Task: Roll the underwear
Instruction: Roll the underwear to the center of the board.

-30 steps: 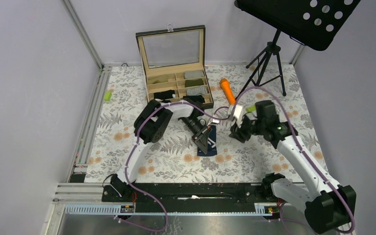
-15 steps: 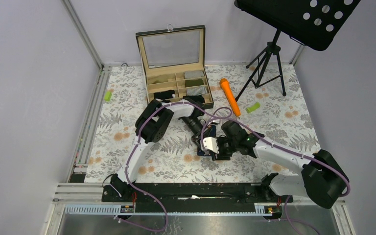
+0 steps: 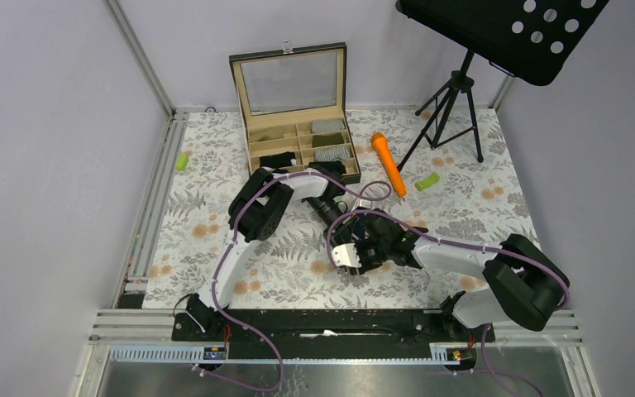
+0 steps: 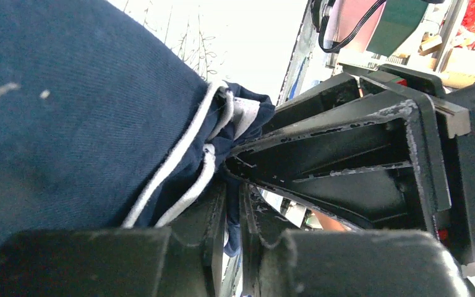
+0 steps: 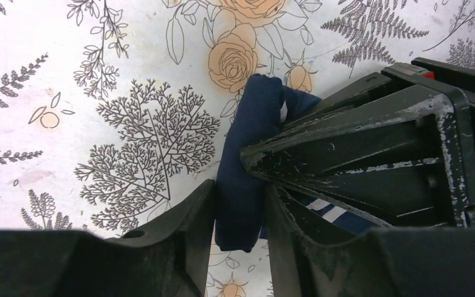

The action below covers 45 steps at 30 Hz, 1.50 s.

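Observation:
The navy underwear with white trim [image 4: 80,105] lies on the floral cloth at mid-table. In the top view both grippers almost hide it. My left gripper [image 4: 230,179] reaches in from the far side, its jaws nearly together on a thin fold of the fabric's trimmed edge. My right gripper [image 5: 232,176] comes from the near right. Its jaws press from both sides on a thick rolled fold of the navy underwear [image 5: 244,185] just above the cloth. In the top view the left gripper [image 3: 343,223] and the right gripper [image 3: 364,251] sit close together.
An open wooden box [image 3: 343,149] with several fabric pieces in its compartments stands behind the grippers. An orange stick [image 3: 389,164] and a small green cylinder [image 3: 427,180] lie at the back right, near a music-stand tripod [image 3: 451,99]. Another green cylinder [image 3: 182,160] lies far left.
My right arm swung in from the right and down to the underwear, and its jaws closed on a fold. The left arm stayed in place, still holding the fabric's edge.

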Available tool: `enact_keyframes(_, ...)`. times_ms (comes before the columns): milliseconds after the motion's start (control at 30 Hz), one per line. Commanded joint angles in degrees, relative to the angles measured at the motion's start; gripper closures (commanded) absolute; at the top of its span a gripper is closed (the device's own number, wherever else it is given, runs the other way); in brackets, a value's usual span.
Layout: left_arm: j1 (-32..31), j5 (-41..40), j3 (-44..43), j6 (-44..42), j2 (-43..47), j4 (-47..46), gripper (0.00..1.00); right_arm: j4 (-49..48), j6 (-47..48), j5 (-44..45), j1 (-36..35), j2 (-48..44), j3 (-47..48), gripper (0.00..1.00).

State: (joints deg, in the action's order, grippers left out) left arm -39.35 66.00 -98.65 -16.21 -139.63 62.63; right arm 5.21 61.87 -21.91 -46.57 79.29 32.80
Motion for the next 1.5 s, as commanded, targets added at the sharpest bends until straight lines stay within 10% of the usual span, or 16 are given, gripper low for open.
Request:
enact_keyframes(0,0.23,-8.04,0.2,-1.57,0.82,-2.25,0.85,-0.71,3.06,2.14,-0.8,2.54,-0.68,0.62)
enact_keyframes(133,3.0,-10.99,3.49,-0.69,7.86,-4.33,0.73,3.86,2.45,2.36,-0.73,3.76,1.18,1.0)
enact_keyframes(400,12.12,-19.52,24.61,4.46,39.22,-24.8,0.63,18.05,-2.56,-9.1,5.94,6.94,10.81,1.0)
enact_keyframes(700,7.05,-37.44,53.3,-1.98,75.48,-52.77,0.53,46.82,-2.86,-25.1,21.03,35.88,33.48,0.99)
enact_keyframes(1467,-14.88,-41.39,44.42,-26.71,42.26,-66.04,0.56,47.22,-13.13,-24.42,24.87,45.09,41.44,0.97)
